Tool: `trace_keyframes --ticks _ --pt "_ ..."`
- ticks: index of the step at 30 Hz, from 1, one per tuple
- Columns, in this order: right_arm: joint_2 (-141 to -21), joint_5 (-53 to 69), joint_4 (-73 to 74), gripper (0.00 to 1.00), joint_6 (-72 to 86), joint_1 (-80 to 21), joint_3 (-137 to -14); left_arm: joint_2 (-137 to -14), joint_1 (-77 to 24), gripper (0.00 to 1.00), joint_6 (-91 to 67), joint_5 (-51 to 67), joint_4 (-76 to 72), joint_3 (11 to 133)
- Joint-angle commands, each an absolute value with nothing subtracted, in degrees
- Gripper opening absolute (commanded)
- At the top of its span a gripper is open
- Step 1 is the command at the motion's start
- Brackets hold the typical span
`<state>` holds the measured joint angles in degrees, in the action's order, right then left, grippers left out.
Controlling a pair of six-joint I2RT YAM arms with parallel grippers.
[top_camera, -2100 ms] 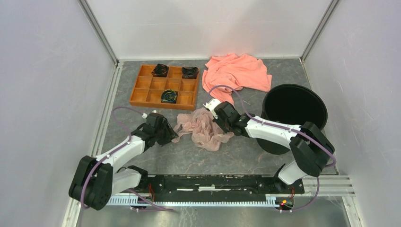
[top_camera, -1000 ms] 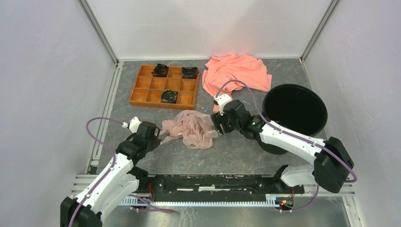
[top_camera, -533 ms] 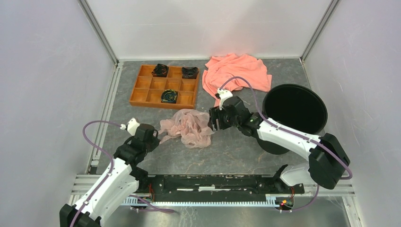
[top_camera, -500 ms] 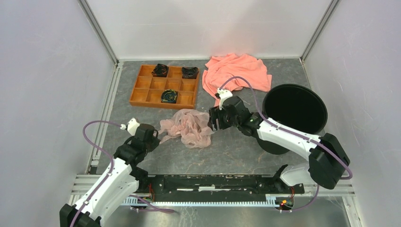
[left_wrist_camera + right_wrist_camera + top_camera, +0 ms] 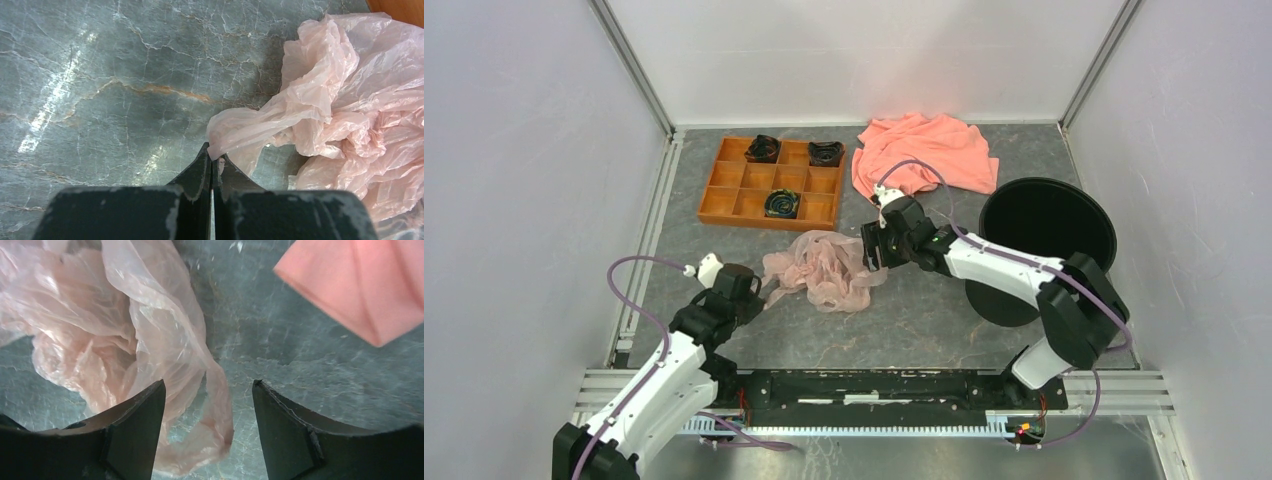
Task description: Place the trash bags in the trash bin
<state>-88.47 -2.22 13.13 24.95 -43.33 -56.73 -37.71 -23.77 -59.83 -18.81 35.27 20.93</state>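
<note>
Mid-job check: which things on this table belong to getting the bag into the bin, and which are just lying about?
Belongs to the job: pink trash bag; black trash bin; left hand, shut on a bag corner; right hand, open over the bag.

Just lying about: salmon cloth garment; orange compartment tray; black coiled items in three of its compartments.

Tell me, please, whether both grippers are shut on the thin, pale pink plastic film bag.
Only the left gripper is shut on the thin, pale pink plastic film bag; the right gripper is open, its jaws apart around a fold, as the right wrist view shows.
</note>
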Motion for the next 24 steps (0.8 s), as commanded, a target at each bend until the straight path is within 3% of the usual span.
trace_keyframes --ticks 1,4,11,19,24 --pt "-91.1 4.2 11.2 0.70 26.6 -43.5 -56.7 -37.2 -23.8 0.02 -61.0 -17.7 33.1 20.3" --pt "-90.7 8.3 6.7 0.63 27.2 -43.4 -53.6 -36.7 -23.8 0.02 -61.8 -16.6 33.1 20.1" --pt "-89.4 5.4 6.5 0.03 24.1 -43.4 -53.2 -35.6 -23.8 0.02 -63.0 -14.1 34.9 22.2" --pt "-78.6 -3.7 9.5 0.00 16.6 -44.5 -49.4 -31.0 -23.7 0.02 -66.4 -14.4 39.1 22.4" --pt "-85.0 -4.4 13.0 0.00 13.7 -43.3 -55.2 -31.5 -23.8 0.02 -68.4 -12.0 33.4 23.3"
